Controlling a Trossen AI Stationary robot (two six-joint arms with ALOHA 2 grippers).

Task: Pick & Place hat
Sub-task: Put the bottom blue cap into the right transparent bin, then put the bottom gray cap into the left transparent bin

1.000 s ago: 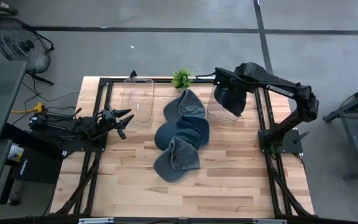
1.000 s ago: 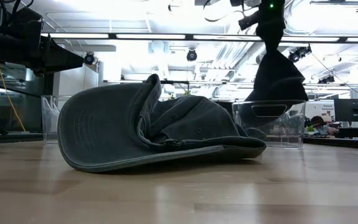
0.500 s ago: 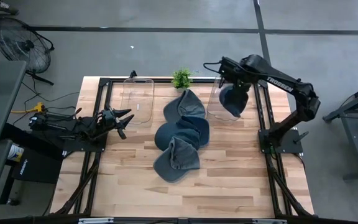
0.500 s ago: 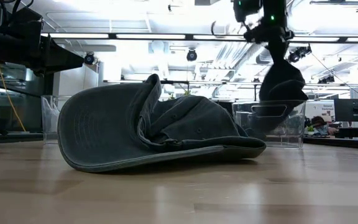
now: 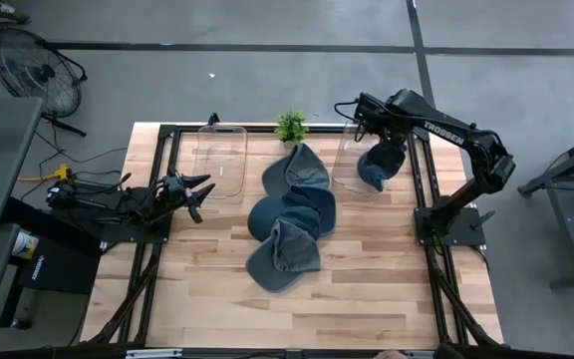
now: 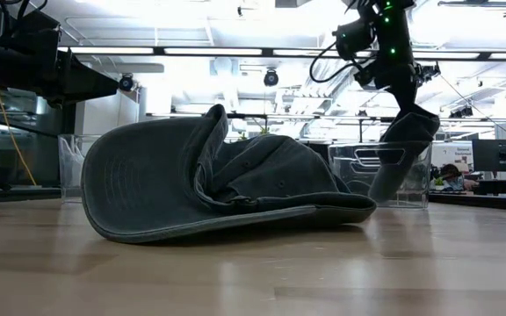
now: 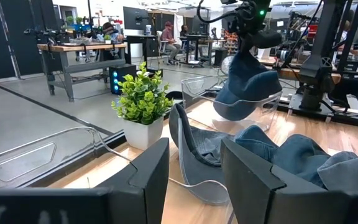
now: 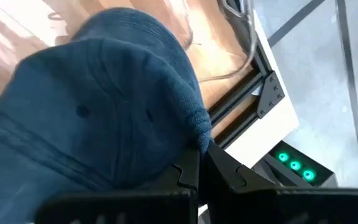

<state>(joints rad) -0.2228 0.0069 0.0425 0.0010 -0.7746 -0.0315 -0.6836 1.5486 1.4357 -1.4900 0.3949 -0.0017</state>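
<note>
Hat (image 5: 376, 166) hangs into the clear bin (image 5: 352, 183), where we see the right gripper (image 8: 199, 163) pinching its edge. Beside the other bin (image 5: 219, 157), the left gripper (image 5: 199, 195) waits, jaws partly spread around nothing.

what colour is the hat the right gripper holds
Blue hat, clearest in the right wrist view.

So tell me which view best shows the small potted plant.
Left wrist view: the potted plant stands close and whole, in a white pot. High view shows only its leafy top; low view hides it behind the hats; right wrist view misses it.
</note>
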